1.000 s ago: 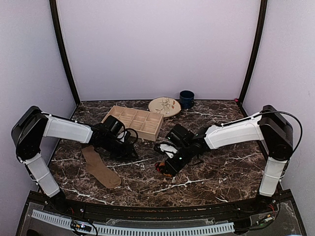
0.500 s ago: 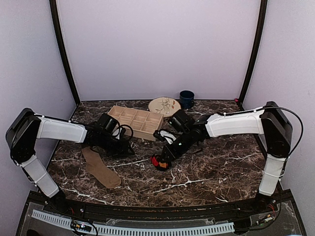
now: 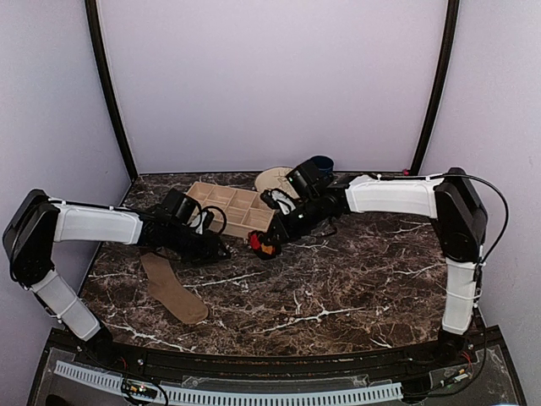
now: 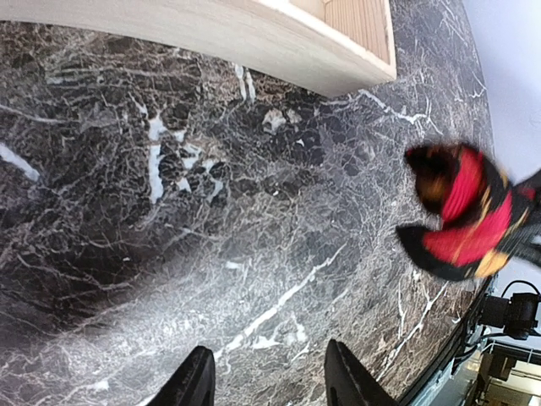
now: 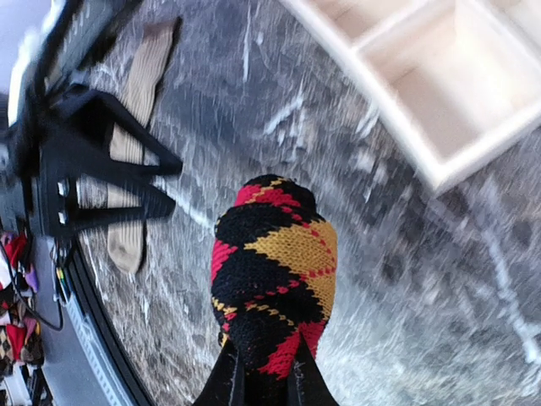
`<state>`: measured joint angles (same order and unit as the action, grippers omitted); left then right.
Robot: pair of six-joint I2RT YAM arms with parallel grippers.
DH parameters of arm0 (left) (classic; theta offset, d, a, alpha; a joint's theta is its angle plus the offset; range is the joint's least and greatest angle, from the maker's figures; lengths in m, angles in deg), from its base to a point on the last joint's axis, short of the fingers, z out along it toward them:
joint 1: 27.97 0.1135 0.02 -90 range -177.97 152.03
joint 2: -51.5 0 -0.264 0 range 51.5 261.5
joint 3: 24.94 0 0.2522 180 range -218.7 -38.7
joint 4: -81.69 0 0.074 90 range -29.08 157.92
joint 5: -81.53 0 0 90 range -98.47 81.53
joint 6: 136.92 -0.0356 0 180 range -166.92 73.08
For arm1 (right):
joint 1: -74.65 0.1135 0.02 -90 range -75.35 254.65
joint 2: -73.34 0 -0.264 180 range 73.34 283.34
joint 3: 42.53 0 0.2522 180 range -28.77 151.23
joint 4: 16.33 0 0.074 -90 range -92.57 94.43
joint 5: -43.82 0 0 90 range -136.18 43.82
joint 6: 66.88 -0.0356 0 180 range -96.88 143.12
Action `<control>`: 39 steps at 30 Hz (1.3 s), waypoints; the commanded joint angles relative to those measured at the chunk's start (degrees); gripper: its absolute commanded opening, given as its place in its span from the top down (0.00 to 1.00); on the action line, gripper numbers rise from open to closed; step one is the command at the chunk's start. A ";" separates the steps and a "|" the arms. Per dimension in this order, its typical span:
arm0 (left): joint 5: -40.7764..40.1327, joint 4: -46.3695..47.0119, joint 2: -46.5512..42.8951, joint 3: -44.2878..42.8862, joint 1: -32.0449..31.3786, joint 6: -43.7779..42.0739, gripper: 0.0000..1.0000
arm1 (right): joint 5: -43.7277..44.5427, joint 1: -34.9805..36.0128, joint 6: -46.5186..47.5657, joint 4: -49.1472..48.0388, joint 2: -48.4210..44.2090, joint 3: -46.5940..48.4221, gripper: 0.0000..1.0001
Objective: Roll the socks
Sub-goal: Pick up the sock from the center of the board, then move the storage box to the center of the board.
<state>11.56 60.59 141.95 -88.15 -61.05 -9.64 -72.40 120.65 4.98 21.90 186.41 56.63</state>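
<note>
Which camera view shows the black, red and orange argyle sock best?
The right wrist view: the argyle sock fills the centre, sharp, pinched in the right pincer. The left wrist view shows it blurred at the right edge. The top external view shows only a small red-black bundle near the wooden tray.

dark marble table (image 3: 355, 288) carries a tan sock (image 3: 173, 290), wooden tray (image 3: 241, 205), plate (image 3: 270, 178) and mug (image 3: 325, 161).

Fingers (image 5: 226, 381) pinch the argyle sock (image 5: 275, 279) above marble table (image 5: 423, 288), wooden tray (image 5: 385, 110) beyond.
</note>
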 commanded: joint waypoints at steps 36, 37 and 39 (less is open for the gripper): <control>-3.01 -2.41 -2.67 -3.43 4.72 -4.15 0.52 | 28.46 1.36 14.34 15.61 26.46 41.26 1.00; -3.39 -2.49 -2.80 -3.46 4.84 -4.10 0.52 | 28.60 1.49 14.64 16.02 26.65 41.10 1.00; -4.16 -2.58 -2.99 -3.57 5.16 -3.96 0.52 | 28.87 1.97 15.30 16.54 26.72 40.27 1.00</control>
<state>9.48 59.30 141.58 -90.33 -56.70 -13.25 -44.77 121.57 18.41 36.22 211.79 96.52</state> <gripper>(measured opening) 0.476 0.099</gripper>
